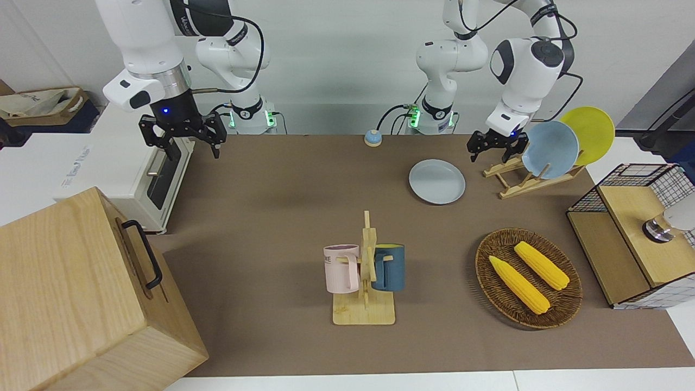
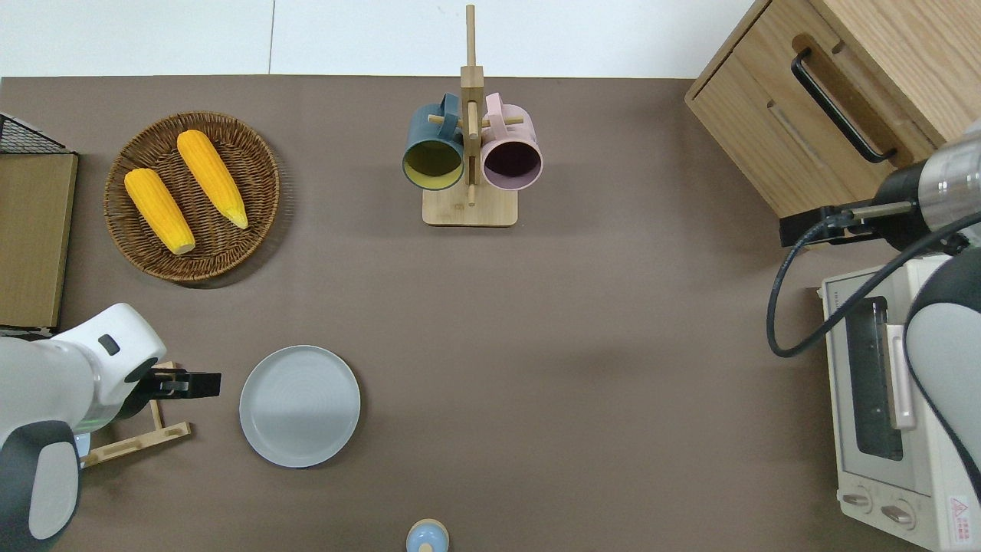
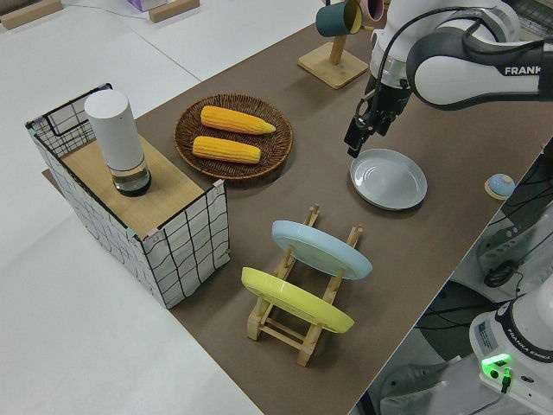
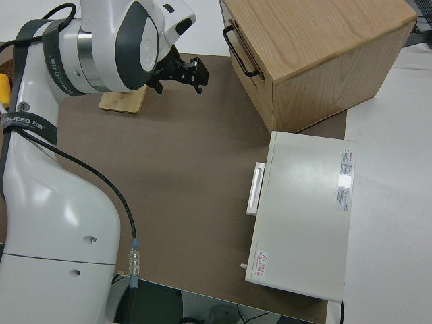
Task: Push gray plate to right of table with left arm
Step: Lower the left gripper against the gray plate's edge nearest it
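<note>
Your gray plate (image 2: 300, 405) lies flat on the table (image 2: 598, 345), toward the left arm's end and nearer the robots than the basket of corn (image 2: 191, 195), with the wooden dish rack (image 1: 521, 182) just beside it. The left gripper (image 2: 201, 384) hangs beside the plate's rim on the rack side, apart from it, and its fingers are apart. As I read it, the push has not begun: bring the gripper down until the fingers meet the rim low, aimed through the plate's middle, so the plate slides straight rather than spinning off. Keep the stroke slow and level; the rim is low and fingers could ride up over it.

Toward the right arm's end the brown cover lies bare along the plate's line. The mug rack (image 2: 469, 153) stands farther from the robots, the small bell (image 2: 427, 537) nearer; steer between them. The toaster oven (image 2: 893, 406) marks the limit. The right arm is parked
</note>
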